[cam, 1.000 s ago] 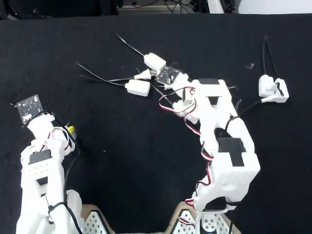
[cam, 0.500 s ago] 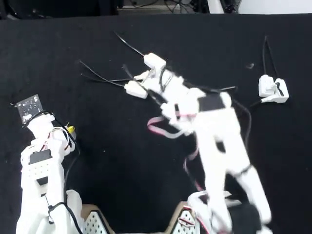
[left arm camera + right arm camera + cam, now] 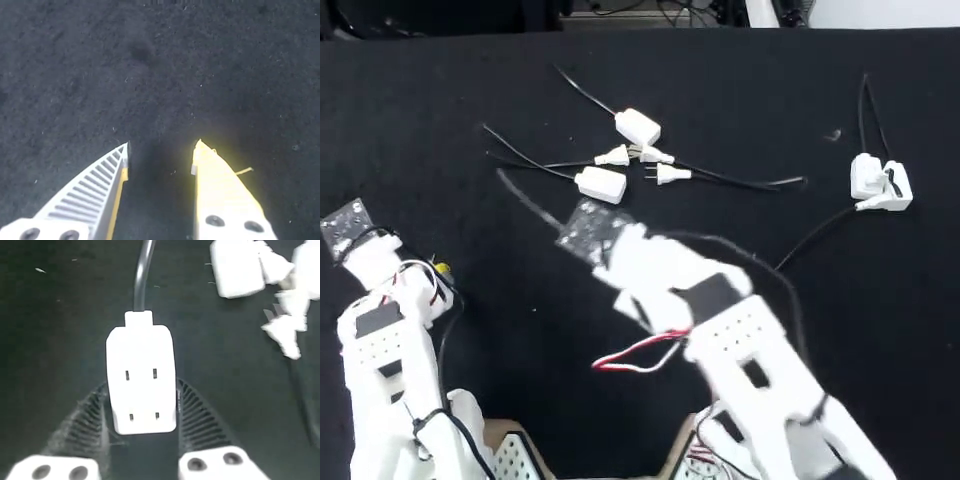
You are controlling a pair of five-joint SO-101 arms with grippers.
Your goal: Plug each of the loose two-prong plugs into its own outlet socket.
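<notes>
My right gripper (image 3: 141, 388) is shut on a white two-socket outlet block (image 3: 141, 365), whose black cable runs away from the fingers. In the high view that gripper (image 3: 582, 228) sits mid-table, just in front of the plug cluster. The cluster holds two white outlet blocks (image 3: 601, 183) (image 3: 638, 127) and three small loose two-prong plugs (image 3: 613, 155) (image 3: 655, 155) (image 3: 672, 175) with black cords. My left gripper (image 3: 160, 152) is open over bare black cloth, at the table's left side (image 3: 345, 222).
Another white outlet unit (image 3: 880, 182) with its black cable lies at the far right. Black cords (image 3: 740, 182) trail across the table's middle and back. The right arm's red and white wires (image 3: 635, 355) hang near the front.
My right arm swung from the plug cluster toward the front left, uncovering two plugs, and now has the outlet block in its fingers. My left arm shifted slightly left.
</notes>
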